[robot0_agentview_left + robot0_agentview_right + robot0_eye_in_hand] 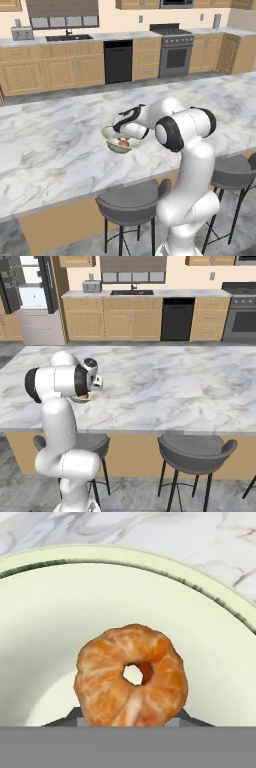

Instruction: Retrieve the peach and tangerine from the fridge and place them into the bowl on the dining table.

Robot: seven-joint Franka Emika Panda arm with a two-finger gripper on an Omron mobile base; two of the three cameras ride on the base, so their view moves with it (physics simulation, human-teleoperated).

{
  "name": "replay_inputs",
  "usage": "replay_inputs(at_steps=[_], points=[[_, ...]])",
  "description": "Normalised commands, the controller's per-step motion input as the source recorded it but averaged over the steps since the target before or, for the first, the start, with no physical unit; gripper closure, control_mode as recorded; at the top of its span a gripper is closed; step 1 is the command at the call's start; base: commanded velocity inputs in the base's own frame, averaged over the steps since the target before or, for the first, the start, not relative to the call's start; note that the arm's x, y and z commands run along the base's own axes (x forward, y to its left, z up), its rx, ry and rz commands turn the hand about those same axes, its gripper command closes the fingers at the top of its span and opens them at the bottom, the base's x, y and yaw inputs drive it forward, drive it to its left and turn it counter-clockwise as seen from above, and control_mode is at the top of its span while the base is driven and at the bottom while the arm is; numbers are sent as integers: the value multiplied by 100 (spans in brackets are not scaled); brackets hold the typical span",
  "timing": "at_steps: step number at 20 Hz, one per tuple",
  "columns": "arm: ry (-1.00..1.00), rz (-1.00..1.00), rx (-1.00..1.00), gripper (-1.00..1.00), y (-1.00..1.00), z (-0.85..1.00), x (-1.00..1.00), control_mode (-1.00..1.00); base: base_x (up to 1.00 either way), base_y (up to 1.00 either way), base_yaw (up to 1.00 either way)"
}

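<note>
Bowl (45, 632) holds peach; tangerine (131, 674) is over it.

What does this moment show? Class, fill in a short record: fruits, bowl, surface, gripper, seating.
tangerine: right in front of the gripper's tips, over the bowl's inside; whether it rests on the bowl is unclear
peach: reddish, lying in the bowl
bowl: pale cream, tilted
dining table: marble top, carries the bowl near its front edge
gripper: pointing down into the bowl; open or shut cannot be told
stools: grey, under the table's edge
</note>
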Motion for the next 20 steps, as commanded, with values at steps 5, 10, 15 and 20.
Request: replay_inputs(at_steps=[5, 10, 15, 20], points=[[10, 0, -2, 100, 30, -14, 19, -100, 0, 0, 0], [0, 0, -3, 100, 27, 3, -33, -100, 0, 0, 0], [0, -4, -1, -100, 4, 22, -63, -100, 0, 0, 0], [-2, -7, 0, -100, 0, 38, -75, -100, 0, 0, 0]])
